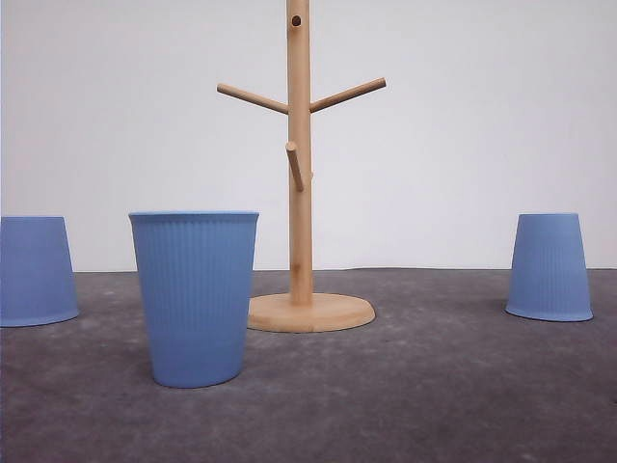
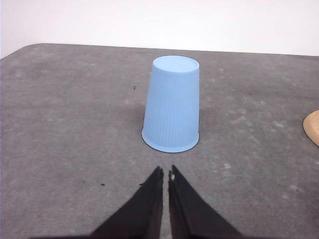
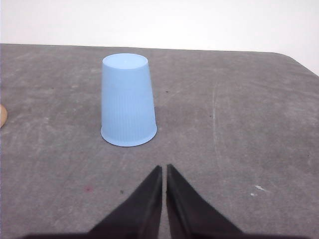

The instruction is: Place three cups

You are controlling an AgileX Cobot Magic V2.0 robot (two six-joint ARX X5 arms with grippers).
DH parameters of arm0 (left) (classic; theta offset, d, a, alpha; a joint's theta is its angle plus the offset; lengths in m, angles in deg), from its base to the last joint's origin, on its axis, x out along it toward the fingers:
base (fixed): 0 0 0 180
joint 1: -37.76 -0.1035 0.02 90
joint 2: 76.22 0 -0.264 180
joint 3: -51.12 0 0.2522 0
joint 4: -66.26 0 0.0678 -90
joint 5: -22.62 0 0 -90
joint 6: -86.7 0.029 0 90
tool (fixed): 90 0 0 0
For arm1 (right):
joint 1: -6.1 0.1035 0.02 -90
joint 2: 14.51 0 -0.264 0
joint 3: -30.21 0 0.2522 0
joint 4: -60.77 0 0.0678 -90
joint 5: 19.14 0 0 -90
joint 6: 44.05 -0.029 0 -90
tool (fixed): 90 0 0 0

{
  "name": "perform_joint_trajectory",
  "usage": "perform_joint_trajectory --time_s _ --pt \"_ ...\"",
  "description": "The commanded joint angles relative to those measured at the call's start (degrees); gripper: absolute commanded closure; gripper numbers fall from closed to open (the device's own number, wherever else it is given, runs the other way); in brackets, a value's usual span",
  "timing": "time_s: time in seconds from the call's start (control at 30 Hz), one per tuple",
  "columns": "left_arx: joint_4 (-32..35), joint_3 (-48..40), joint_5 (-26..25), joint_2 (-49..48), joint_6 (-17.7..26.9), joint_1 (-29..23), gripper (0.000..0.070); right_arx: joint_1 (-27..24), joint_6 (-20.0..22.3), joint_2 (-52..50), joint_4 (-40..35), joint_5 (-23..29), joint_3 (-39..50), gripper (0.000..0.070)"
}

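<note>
Currently, scene: a grey table (image 1: 434, 405) before a white wall, with three light-blue ribbed cups and a wooden mug tree (image 1: 300, 193) on it.
Middle cup: the middle cup (image 1: 195, 297) stands upright, mouth up, nearest the front camera, just left of the mug tree's round base and in front of it.
Left cup: the left cup (image 1: 35, 270) stands upside down on its rim at the far left of the front view, partly cut by the picture edge; the left wrist camera sees it as well (image 2: 171, 110), inverted and a little ahead of the fingertips.
Right cup: the right cup (image 1: 549, 267) also stands upside down, well to the right of the mug tree; the right wrist camera sees it too (image 3: 128, 100).
Left gripper: the left gripper (image 2: 166, 174) has its black fingers pressed together with only a thin slit between them, grasping nothing, apart from the left cup.
Right gripper: the right gripper (image 3: 164, 170) is likewise clenched on nothing, its tips near the right cup but not touching it.
Mug tree: upright, pegs bare; an edge of its base shows in the left wrist view.
</note>
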Motion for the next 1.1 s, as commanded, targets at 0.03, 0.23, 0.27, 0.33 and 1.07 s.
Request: perform_joint_trajectory --time_s 0.03,0.23,0.27,0.33,1.07 --pt "-0.15 -0.72 0.13 -0.04 0.81 0.02 0.07 -0.07 -0.66 -0.07 -0.7 -0.04 0.22 0.069" --pt "0.15 -0.72 -0.46 -0.04 -8.91 0.04 0.07 0.04 -5.19 -0.07 -0.74 -0.22 0.22 0.069" --pt "0.71 -0.72 -0.46 -0.04 -11.75 0.04 0.07 0.04 -7.07 -0.07 -0.74 -0.36 0.2 0.069" --pt "2.01 -0.72 -0.59 -0.04 -17.8 0.04 0.07 0.04 -10.49 -0.07 -0.74 -0.52 0.2 0.069" --pt "-2.31 18.72 -0.67 3.62 -23.45 0.04 0.0697 0.04 -22.6 1.21 8.98 -2.24 -18.31 0.0693"
